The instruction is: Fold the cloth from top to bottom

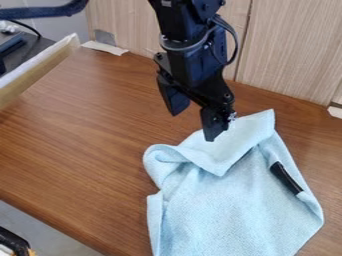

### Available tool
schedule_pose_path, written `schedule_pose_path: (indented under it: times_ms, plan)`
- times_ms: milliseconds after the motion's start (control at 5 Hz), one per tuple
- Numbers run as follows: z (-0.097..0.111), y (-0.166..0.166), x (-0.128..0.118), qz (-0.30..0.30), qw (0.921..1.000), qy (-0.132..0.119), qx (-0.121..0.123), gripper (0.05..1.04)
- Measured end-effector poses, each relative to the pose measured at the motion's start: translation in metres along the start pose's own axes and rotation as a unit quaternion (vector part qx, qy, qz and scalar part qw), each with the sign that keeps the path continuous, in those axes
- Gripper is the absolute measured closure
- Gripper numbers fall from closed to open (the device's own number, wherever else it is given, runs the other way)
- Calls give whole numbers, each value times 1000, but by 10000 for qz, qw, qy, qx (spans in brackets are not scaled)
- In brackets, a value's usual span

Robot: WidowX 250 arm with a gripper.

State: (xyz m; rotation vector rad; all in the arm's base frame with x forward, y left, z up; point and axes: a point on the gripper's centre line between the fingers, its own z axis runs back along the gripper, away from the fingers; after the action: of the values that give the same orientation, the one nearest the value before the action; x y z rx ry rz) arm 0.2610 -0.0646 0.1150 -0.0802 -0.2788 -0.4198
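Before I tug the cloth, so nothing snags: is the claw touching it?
Cannot tell: in the camera view the claw overlaps the cloth, hiding any gap.

The desk (87, 140) has a brown, wood-grained top, its grain running lengthwise, and a straight near-left edge that slants across the view. On its right, near part lies a light blue cloth (224, 215), rumpled, with a flap at its far end turned over toward the near side and loose folds along its left side. A whitish strip (104, 48) lies at the far left edge.
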Motion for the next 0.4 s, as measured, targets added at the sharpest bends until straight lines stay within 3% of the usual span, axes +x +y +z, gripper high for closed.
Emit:
schedule_pose_path:
  times_ms: [400]
  plan:
    - [-13, 13, -20, 138, 9996, 235, -43, 83]
